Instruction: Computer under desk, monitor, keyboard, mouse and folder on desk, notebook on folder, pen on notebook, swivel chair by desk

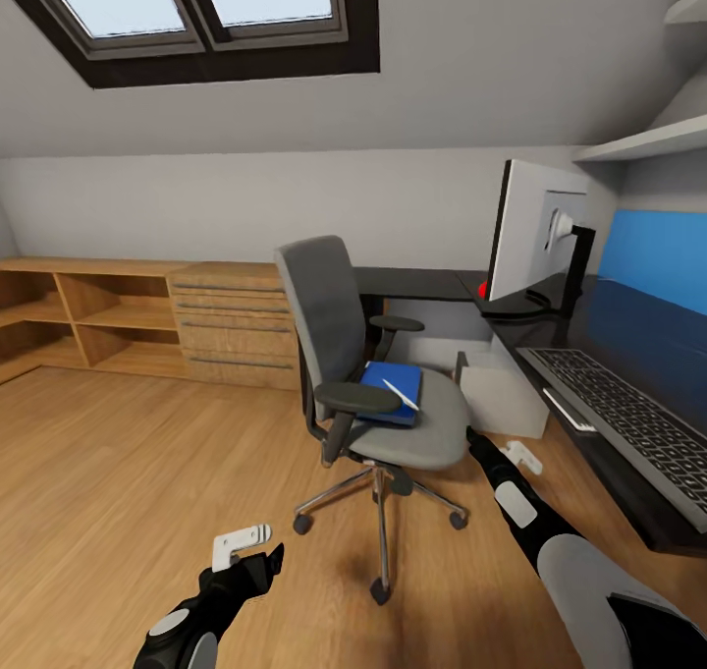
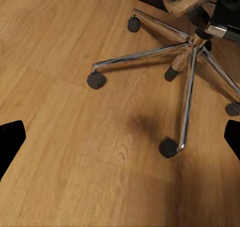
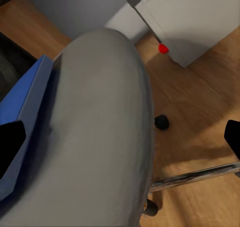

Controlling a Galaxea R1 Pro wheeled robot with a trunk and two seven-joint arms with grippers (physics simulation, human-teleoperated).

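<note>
The grey swivel chair (image 1: 339,355) stands on the wood floor just left of the black desk (image 1: 638,330). A blue folder (image 1: 393,390) lies on its seat with the white pen (image 1: 401,394) on top. The monitor (image 1: 535,225) and keyboard (image 1: 628,416) are on the desk, and the grey computer (image 1: 503,386) sits beneath it. My right gripper (image 1: 520,457) is open beside the seat's right edge; its wrist view shows the seat (image 3: 100,137), folder edge (image 3: 25,104) and computer (image 3: 195,22). My left gripper (image 1: 247,545) hangs open, low and left of the chair base (image 2: 190,62). Mouse and notebook are out of view.
A light-wood chest of drawers (image 1: 236,325) and open shelving (image 1: 79,315) line the back wall. A blue wall panel (image 1: 656,256) sits behind the desk, with wall shelves (image 1: 643,143) above. The sloped ceiling holds a skylight (image 1: 196,1). Open floor spreads left of the chair.
</note>
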